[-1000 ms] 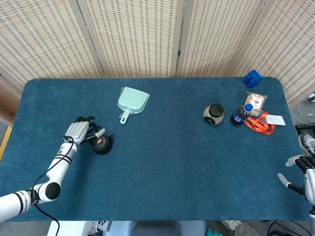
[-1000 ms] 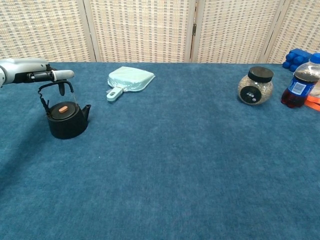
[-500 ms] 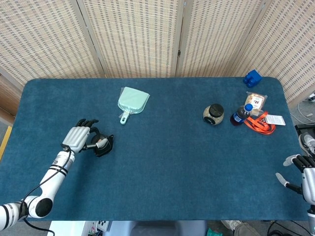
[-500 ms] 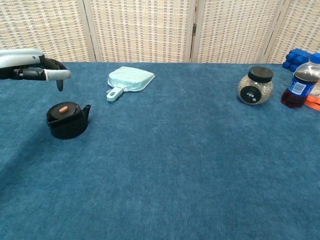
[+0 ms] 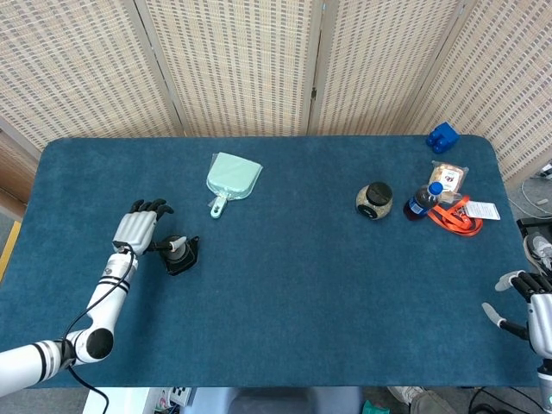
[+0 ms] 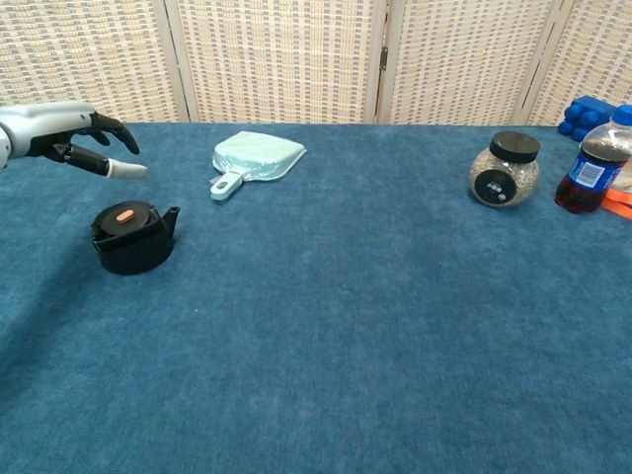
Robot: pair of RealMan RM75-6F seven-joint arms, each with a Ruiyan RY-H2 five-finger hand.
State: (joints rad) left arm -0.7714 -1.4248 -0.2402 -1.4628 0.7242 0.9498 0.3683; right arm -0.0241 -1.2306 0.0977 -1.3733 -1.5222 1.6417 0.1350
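A small black kettle (image 6: 131, 236) with an orange knob on its lid stands on the blue table (image 6: 336, 326) at the left; its handle lies folded down. My left hand (image 6: 69, 138) hovers just above and left of it, fingers apart, holding nothing. From above, that left hand (image 5: 138, 228) sits beside the kettle (image 5: 178, 254) without touching it. My right hand (image 5: 535, 297) hangs at the table's right edge, far from everything, fingers spread and empty.
A pale green dustpan (image 5: 231, 180) lies at the back, left of centre. A black-lidded jar (image 6: 504, 170), a dark drink bottle (image 6: 590, 166), a snack packet (image 5: 449, 175), an orange strap (image 5: 457, 216) and a blue block (image 5: 442, 135) cluster at the back right.
My left hand let go of the kettle's handle, which dropped flat. The hand then rose slightly and spread its fingers. The right hand barely shifted.
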